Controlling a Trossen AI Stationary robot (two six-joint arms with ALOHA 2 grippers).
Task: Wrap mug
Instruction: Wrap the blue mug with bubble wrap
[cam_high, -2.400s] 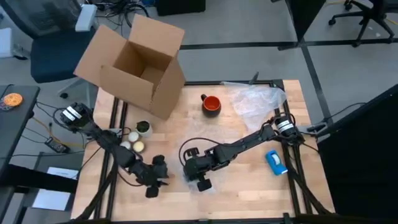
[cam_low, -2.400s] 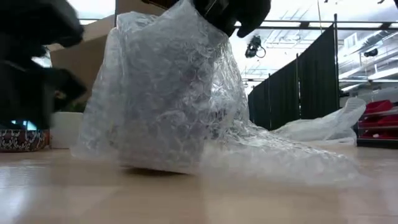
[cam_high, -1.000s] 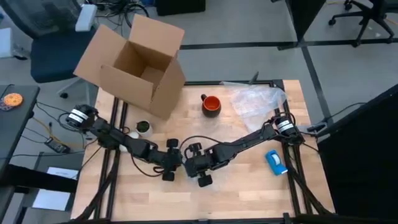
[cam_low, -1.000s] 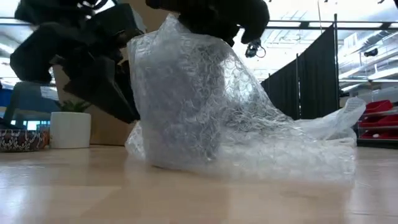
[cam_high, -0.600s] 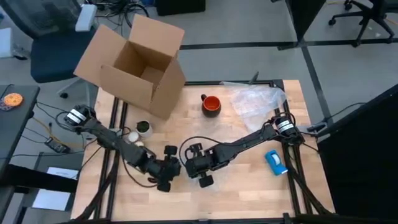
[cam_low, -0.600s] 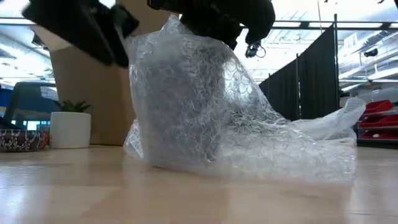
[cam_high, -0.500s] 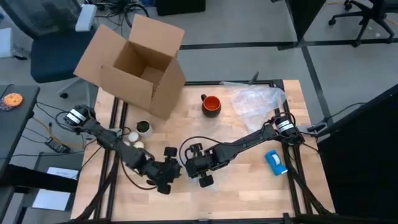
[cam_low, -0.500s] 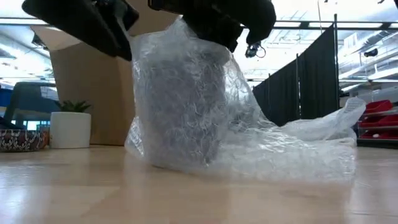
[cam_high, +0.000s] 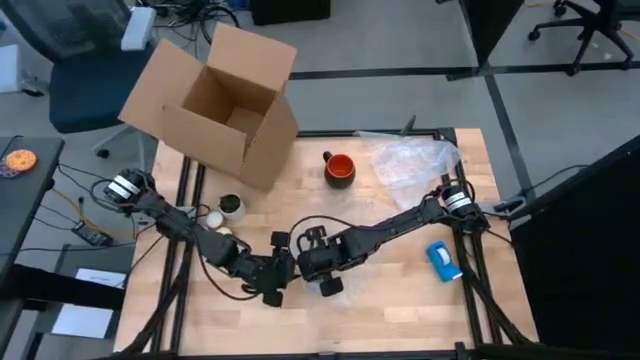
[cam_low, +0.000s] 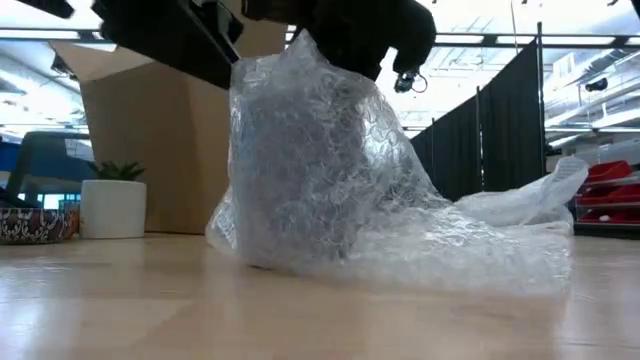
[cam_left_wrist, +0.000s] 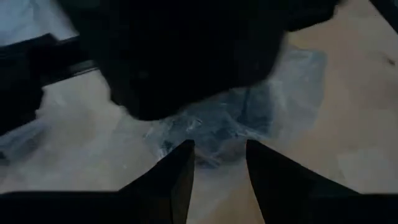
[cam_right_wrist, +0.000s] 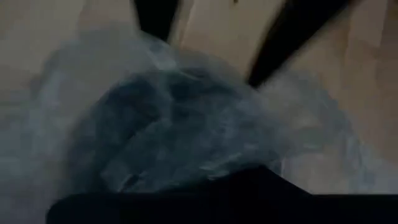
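low view: bubble wrap (cam_low: 320, 170) hides contents.

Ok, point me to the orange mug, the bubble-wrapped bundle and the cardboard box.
orange mug (cam_high: 341, 168): high view, on its bright orange inside.
bubble-wrapped bundle (cam_low: 300, 170): low view, on the middle of its upright wrapped side.
cardboard box (cam_high: 262, 130): high view, on its outer side wall.

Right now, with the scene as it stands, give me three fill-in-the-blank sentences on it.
The mug stands unwrapped, and its inside is ____. The left gripper and the right gripper meet at a bundle of ____ wrap. The open box is made of ____.
Missing words: orange; bubble; cardboard.
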